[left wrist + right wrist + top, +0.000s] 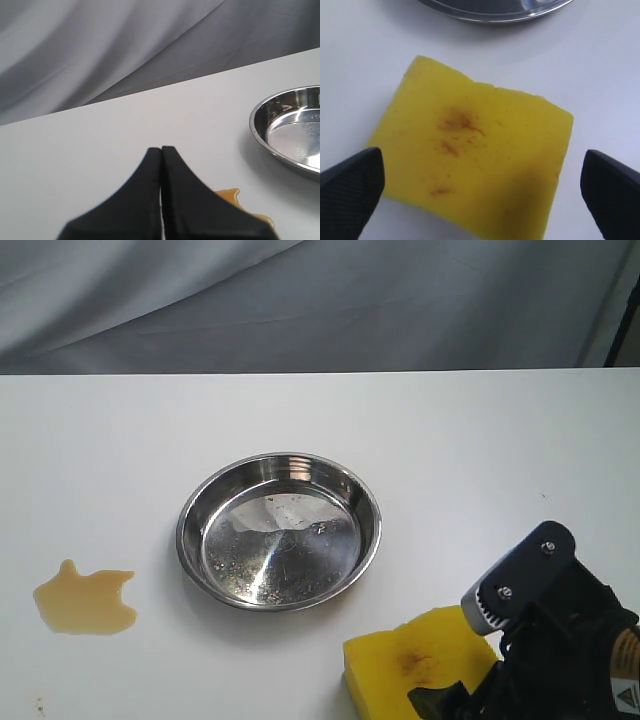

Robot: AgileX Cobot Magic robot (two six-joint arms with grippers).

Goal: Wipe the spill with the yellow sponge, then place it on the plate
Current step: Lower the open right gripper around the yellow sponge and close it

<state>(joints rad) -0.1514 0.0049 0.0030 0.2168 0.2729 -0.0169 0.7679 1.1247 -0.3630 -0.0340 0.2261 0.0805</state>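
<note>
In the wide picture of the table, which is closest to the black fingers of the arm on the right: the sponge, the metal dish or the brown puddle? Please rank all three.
1. The yellow sponge, at the lower right of the view, right by the right gripper, whose fingers are open.
2. The plate, in the middle, up and left of the sponge.
3. The spill, far over on the left.

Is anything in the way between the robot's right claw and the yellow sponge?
No, nothing visible is in the way. The right gripper is open with one finger on each side of the yellow sponge. The plate lies beyond the sponge, not between them.
</note>
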